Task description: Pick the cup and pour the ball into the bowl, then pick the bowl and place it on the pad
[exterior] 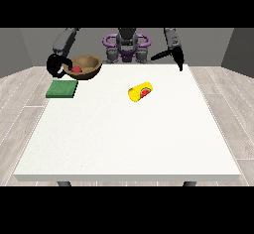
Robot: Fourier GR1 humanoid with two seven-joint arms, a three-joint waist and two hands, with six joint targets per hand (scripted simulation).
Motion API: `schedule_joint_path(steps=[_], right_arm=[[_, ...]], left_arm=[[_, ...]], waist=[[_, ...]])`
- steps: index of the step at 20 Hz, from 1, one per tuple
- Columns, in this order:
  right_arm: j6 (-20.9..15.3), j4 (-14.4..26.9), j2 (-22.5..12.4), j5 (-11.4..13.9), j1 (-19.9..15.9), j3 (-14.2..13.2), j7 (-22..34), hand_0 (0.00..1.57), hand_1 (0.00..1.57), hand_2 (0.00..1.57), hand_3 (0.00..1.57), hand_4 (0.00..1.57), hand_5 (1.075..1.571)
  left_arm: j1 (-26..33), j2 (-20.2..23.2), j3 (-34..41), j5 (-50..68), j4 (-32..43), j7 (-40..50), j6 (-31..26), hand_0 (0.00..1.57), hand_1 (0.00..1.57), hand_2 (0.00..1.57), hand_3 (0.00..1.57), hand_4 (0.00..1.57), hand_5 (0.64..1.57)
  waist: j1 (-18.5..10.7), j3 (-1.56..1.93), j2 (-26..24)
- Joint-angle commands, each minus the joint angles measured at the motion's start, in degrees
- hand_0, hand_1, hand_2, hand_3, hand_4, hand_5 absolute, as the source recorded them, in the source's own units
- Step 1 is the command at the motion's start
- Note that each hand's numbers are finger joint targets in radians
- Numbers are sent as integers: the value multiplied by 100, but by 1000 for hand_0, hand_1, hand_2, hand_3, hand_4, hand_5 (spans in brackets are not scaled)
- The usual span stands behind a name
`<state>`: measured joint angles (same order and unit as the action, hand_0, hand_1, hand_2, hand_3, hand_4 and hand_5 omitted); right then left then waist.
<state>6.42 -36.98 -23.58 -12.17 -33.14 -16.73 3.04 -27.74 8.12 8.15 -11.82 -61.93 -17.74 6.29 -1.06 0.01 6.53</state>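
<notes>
From my station the light reads even and soft, as if from overhead, with no single bright source. The white tabletop (124, 139) is the brightest surface yet shows no glare. Shadows are faint: I see only a thin dark edge under the yellow cup (140, 91) and the green pad (62, 89). The tabletop edges run straight, without bending near the borders.

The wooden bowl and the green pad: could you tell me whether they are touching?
Apart. The front view shows the bowl lifted by the hand at the view's left, above the pad.
</notes>
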Motion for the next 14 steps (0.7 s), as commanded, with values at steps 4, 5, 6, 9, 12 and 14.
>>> schedule_joint_path(steps=[4, 5, 6, 9, 12, 14], right_arm=[[568, 372, -676, -618, -251, -726, -249, 1571, 1571, 1571, 1571, 1074, 1563], [696, 363, -915, -656, -434, -753, -25, 1571, 1571, 1571, 1571, 1062, 1562], [642, 480, -680, -618, -366, -680, -132, 1571, 1571, 1571, 1571, 1047, 1561], [1060, 873, -1318, -704, -353, -1028, -802, 1571, 1571, 1571, 1402, 1034, 1561], [1254, 1065, -1507, -579, -189, -1042, -1386, 1571, 1571, 1571, 1192, 1008, 1567], [1283, 1095, -1830, -519, -387, -1072, -1502, 1571, 1571, 1571, 351, 1024, 1569]], left_arm=[[-78, -260, -281, -247, -206, -352, 357, 0, 0, 0, 0, 0, 1565], [-376, -156, -102, -179, -105, -442, 432, 0, 0, 0, 0, 0, 1565], [-320, -504, -426, -363, -230, -321, 591, 0, 0, 0, 0, 0, 1565], [-516, -458, -528, -411, -816, -167, 593, 0, 0, 0, 0, 0, 1565], [-437, -322, -559, -382, -1261, -185, 472, 0, 0, 0, 0, 0, 1565], [-398, -388, -619, -522, -1421, -205, 682, 0, 0, 0, 0, 0, 1563]], waist=[[-212, 5, 692], [-60, 4, 956], [-123, 4, 828], [-343, 13, 1598], [-424, 14, 1889], [-388, 14, 2133]])
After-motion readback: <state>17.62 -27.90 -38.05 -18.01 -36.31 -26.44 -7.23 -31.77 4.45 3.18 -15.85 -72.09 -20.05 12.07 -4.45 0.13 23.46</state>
